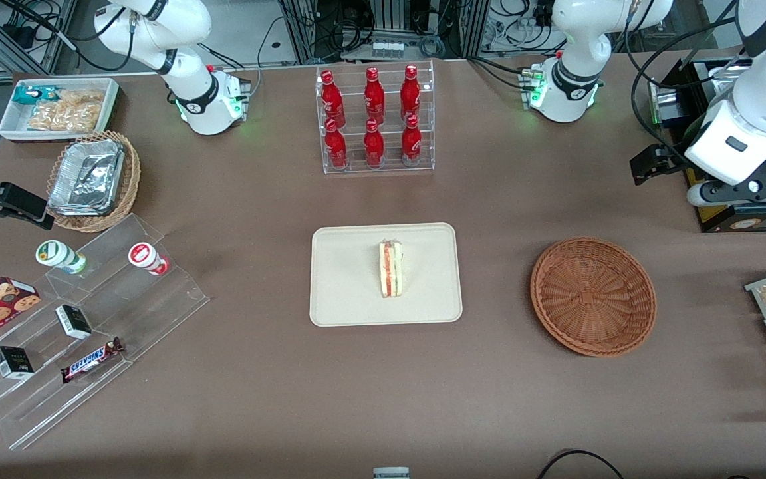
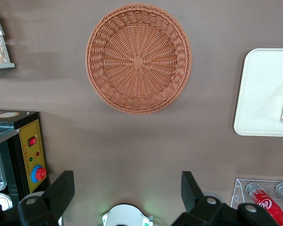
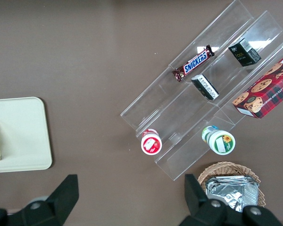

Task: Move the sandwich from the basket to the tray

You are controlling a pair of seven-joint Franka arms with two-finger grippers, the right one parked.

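cream-beige tray (image 1: 350,293) holds the sandwich (image 1: 391,269) near its middle, so the placing looks done. beside the tray, the wicker basket (image 2: 138,58) sits bare; the gripper (image 2: 127,190) hangs near the oven, jaws wide, gripping nothing.

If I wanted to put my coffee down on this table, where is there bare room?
Bare cloth lies between the tray holding the sandwich and the empty basket, and along the edge nearest the camera. The acrylic steps are crowded. The open gripper hangs above the table near the oven.
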